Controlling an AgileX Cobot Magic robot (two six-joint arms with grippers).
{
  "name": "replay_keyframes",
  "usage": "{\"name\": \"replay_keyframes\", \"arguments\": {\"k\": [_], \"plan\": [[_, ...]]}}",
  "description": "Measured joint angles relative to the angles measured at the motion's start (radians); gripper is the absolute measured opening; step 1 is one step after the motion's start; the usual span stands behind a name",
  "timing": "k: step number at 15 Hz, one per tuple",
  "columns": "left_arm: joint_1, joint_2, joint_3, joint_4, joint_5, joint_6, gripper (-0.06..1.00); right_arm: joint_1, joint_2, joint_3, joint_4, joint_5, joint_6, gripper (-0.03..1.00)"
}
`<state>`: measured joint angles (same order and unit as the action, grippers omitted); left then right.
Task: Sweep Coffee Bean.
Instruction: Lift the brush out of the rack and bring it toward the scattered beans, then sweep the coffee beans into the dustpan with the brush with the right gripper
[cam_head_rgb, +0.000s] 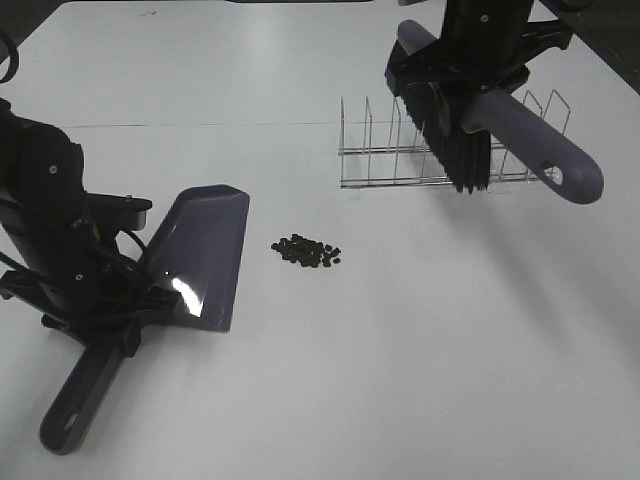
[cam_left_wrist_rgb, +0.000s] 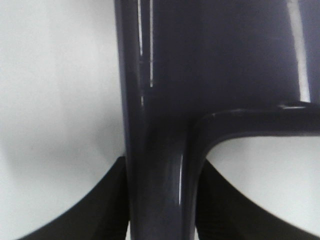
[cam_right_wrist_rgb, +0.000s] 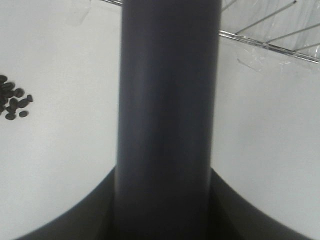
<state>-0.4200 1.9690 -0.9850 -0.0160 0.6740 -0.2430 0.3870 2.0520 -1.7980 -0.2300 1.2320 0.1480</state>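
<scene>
The coffee bean (cam_head_rgb: 306, 251) cluster lies in a small dark heap on the white table, also at the edge of the right wrist view (cam_right_wrist_rgb: 12, 102). My left gripper (cam_head_rgb: 112, 330) is shut on the handle of a purple-grey dustpan (cam_head_rgb: 205, 255), whose blade rests flat on the table with its front lip a short way left of the beans. The handle (cam_left_wrist_rgb: 160, 150) fills the left wrist view between the dark fingers (cam_left_wrist_rgb: 90, 212). My right gripper (cam_head_rgb: 468, 95) is shut on a purple-grey brush (cam_head_rgb: 540, 145), held in the air at the back right. Its black bristles (cam_head_rgb: 458, 150) hang down.
A wire rack (cam_head_rgb: 400, 155) stands at the back right, directly under and behind the brush bristles, and shows in the right wrist view (cam_right_wrist_rgb: 270, 45). White table (cam_head_rgb: 420, 350) surface spreads to the right of the beans and toward the front.
</scene>
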Motion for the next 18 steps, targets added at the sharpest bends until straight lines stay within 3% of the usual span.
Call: {"name": "replay_keyframes", "arguments": {"k": [3,9,14,18], "plan": [[0.000,0.027,-0.044,0.022,0.035,0.000,0.33,0.043,0.026,0.024,-0.053,-0.003,0.050,0.31],[0.000,0.030,-0.049,0.030,0.040,0.004,0.33,0.043,0.061,0.198,-0.157,0.000,0.156,0.31],[0.000,0.030,-0.049,0.030,0.040,0.008,0.33,0.089,0.174,0.101,-0.115,-0.001,0.183,0.31],[0.000,0.030,-0.049,0.030,0.038,0.026,0.33,0.186,0.276,-0.009,-0.018,-0.001,0.200,0.31]]}}
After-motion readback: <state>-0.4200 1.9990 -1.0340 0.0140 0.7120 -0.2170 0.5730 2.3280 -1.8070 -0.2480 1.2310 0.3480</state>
